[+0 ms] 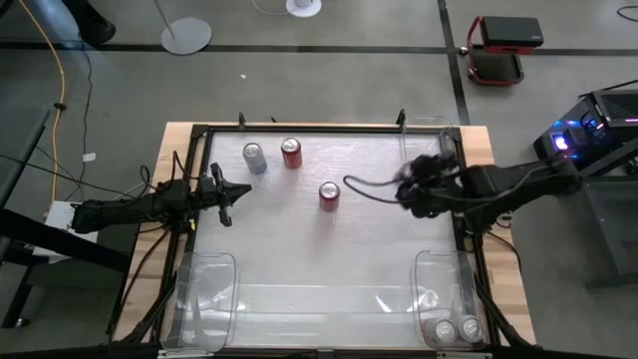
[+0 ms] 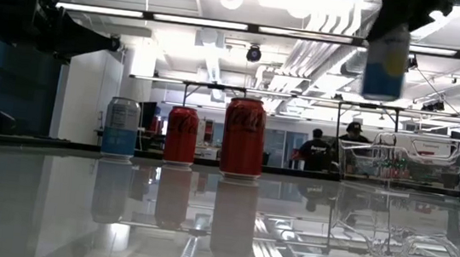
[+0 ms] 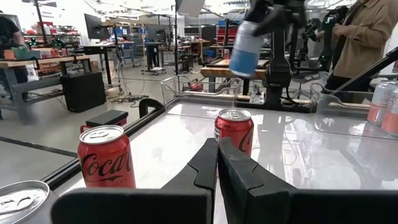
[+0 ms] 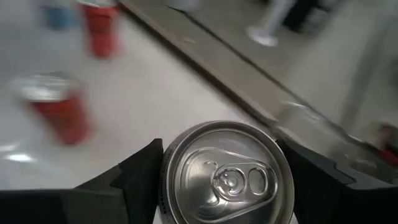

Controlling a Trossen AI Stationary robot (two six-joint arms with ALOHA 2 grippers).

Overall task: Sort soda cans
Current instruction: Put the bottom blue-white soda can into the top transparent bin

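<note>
With its fingers gripping the silver-blue metal soda can [image 4: 227,177] aloft, the right gripper [image 4: 219,180] should carry it level to the empty clear plastic bin [image 1: 444,299] at the back right, while the left gripper [image 1: 227,193] waits with fingers closed.

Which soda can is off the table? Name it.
The silver-blue can clamped in the right hand, held high above the table. The two red cans and the other silver-blue can stand on the tabletop.

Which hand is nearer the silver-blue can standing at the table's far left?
Left. The left hand, shut and empty, sits just left of the standing silver-blue can. The right hand is across the table, holding another can in the air.
</note>
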